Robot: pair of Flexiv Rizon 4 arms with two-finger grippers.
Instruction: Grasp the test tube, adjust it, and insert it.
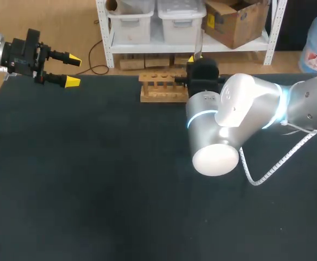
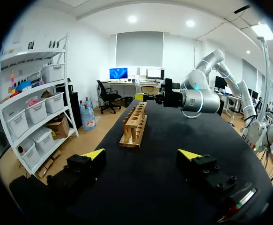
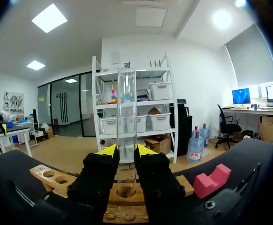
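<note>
A clear glass test tube (image 3: 126, 108) stands upright between the yellow-tipped fingers of my right gripper (image 3: 126, 151), which is shut on it. Its lower end meets a hole in the wooden rack (image 3: 52, 178); how deep it goes is hidden. In the head view the rack (image 1: 159, 88) stands at the table's far edge, with the right gripper (image 1: 195, 57) at its right end and the tube (image 1: 199, 42) rising above it. My left gripper (image 1: 73, 70) hangs open and empty at the far left. In its own view the left gripper (image 2: 143, 154) faces the rack (image 2: 134, 124) from a distance.
A pink foam block (image 3: 211, 180) lies on the table just beside the rack. My right arm's big silver elbow (image 1: 218, 136) hangs over the table's middle right. The dark tabletop (image 1: 93, 179) lies bare in front of the rack.
</note>
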